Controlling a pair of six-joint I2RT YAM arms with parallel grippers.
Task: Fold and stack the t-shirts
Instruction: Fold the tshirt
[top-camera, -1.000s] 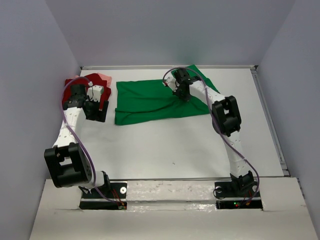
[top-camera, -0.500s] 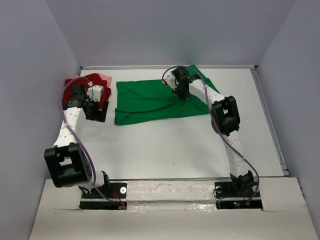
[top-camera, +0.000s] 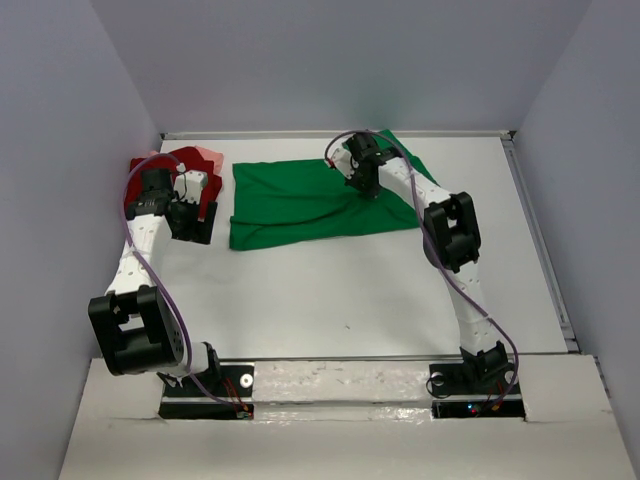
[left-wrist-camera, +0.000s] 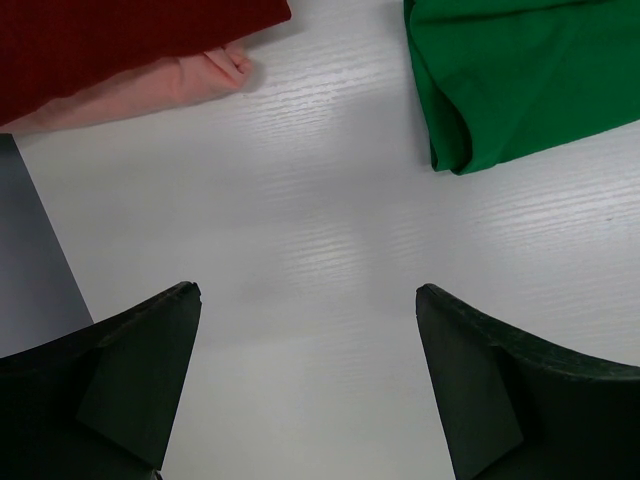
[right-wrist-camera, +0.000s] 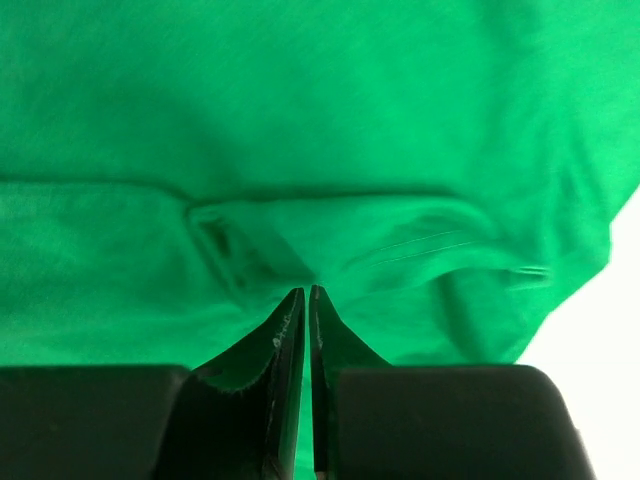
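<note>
The bright green t-shirt (top-camera: 300, 200) lies spread and partly folded across the far middle of the table. My right gripper (top-camera: 366, 188) points down onto its right part. In the right wrist view its jaws (right-wrist-camera: 304, 290) stand nearly together, shut on nothing, just above the creased green cloth (right-wrist-camera: 300, 120). The dark red t-shirt (top-camera: 188, 160) lies folded in the far left corner on top of the pale pink t-shirt (top-camera: 210, 156). My left gripper (top-camera: 192, 214) hovers just in front of that pile, open over bare table (left-wrist-camera: 308, 290).
In the left wrist view the dark red shirt (left-wrist-camera: 120, 35) and the pink edge (left-wrist-camera: 150, 90) lie ahead to the left, and a corner of the green shirt (left-wrist-camera: 520, 80) ahead to the right. Grey walls enclose the white table (top-camera: 330, 290) on three sides.
The right gripper has hardly moved over the green shirt. The left arm and the red and pink pile have not moved.
</note>
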